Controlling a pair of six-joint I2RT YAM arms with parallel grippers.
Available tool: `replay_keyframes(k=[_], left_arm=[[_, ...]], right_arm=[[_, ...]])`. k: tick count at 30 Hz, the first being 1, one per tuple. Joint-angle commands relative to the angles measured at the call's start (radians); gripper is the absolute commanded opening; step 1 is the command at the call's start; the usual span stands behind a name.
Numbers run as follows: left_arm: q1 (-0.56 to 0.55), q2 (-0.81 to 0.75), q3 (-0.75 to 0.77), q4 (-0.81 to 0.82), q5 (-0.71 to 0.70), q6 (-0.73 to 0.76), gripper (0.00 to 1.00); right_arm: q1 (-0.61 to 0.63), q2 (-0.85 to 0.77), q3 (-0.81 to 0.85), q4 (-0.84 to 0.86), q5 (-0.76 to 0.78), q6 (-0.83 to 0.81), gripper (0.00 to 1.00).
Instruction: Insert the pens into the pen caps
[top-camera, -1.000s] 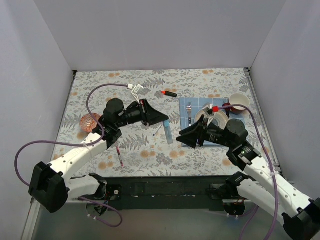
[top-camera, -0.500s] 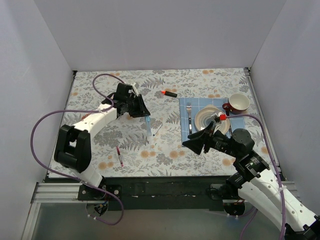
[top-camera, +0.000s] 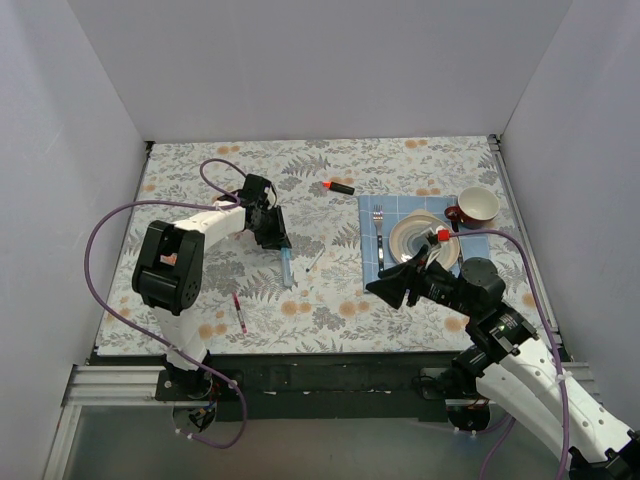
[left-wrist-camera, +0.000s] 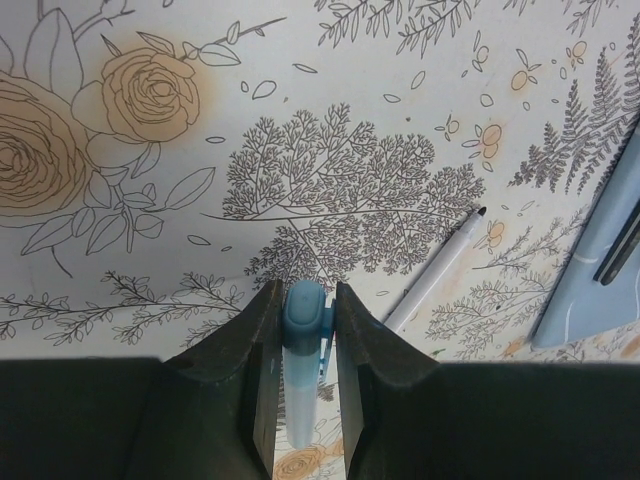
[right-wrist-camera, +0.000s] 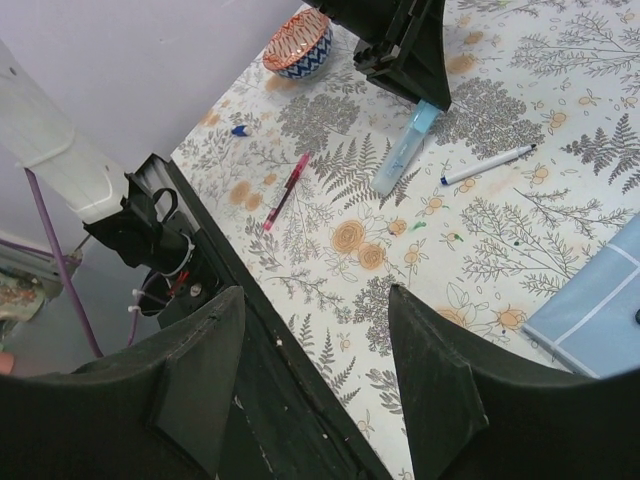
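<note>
Task at an early stage, by appearance: left gripper (left-wrist-camera: 303, 300) clamped on light-blue marker (right-wrist-camera: 400, 155), right gripper (right-wrist-camera: 315, 300) spread wide and empty, white pen (left-wrist-camera: 435, 270) bare-tipped just beside the marker, maroon pen (right-wrist-camera: 287, 190) well apart, its capping indiscernible.

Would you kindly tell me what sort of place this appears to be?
Probably a robot test cell: plain grey walls box in a floral-clothed table, with a staged plate and mug, and the left pincer gripping a light-blue marker.

Soft, bright light falls evenly from above, the bench (top-camera: 330, 310) shows only faint shadows and looks sharp, and the near jaws look dark and fuzzy.
</note>
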Motion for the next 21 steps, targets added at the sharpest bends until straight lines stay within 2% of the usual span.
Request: replay_keyframes(k=[1, 2, 5, 6, 7, 11, 13, 14, 17, 21], left_arm=[[0.002, -0.03, 0.035, -0.014, -0.057, -0.006, 0.2], [0.002, -0.033, 0.035, -0.017, -0.049, -0.004, 0.23], [0.001, -0.054, 0.039, -0.038, -0.086, -0.001, 0.4], [0.002, -0.076, 0.038, -0.052, -0.112, -0.004, 0.43], [0.001, -0.091, 0.038, -0.055, -0.167, -0.009, 0.52], [0.001, -0.162, 0.042, -0.089, -0.288, -0.027, 0.67], [0.001, -0.22, 0.027, -0.11, -0.339, -0.068, 0.67], [0.001, -0.241, 0.021, -0.138, -0.413, -0.087, 0.64], [0.001, -0.312, -0.016, -0.222, -0.524, -0.168, 0.58], [0.002, -0.384, -0.094, -0.354, -0.577, -0.299, 0.55]], right_arm=[[0.0, -0.007, -0.004, 0.012, 0.016, -0.021, 0.66], [0.0, -0.006, -0.004, 0.014, 0.017, -0.021, 0.66], [0.0, -0.001, -0.004, 0.012, 0.023, -0.019, 0.66], [0.0, -0.001, -0.001, 0.005, 0.025, -0.018, 0.66], [-0.002, -0.002, -0.003, 0.002, 0.03, -0.018, 0.65], [0.0, -0.013, -0.006, -0.002, 0.033, -0.012, 0.65], [0.0, -0.018, -0.001, -0.002, 0.034, -0.009, 0.65], [0.0, -0.018, 0.0, -0.002, 0.034, -0.004, 0.65], [0.0, -0.015, -0.003, 0.009, 0.036, 0.007, 0.65], [-0.002, -0.004, -0.023, 0.028, 0.022, 0.027, 0.64]])
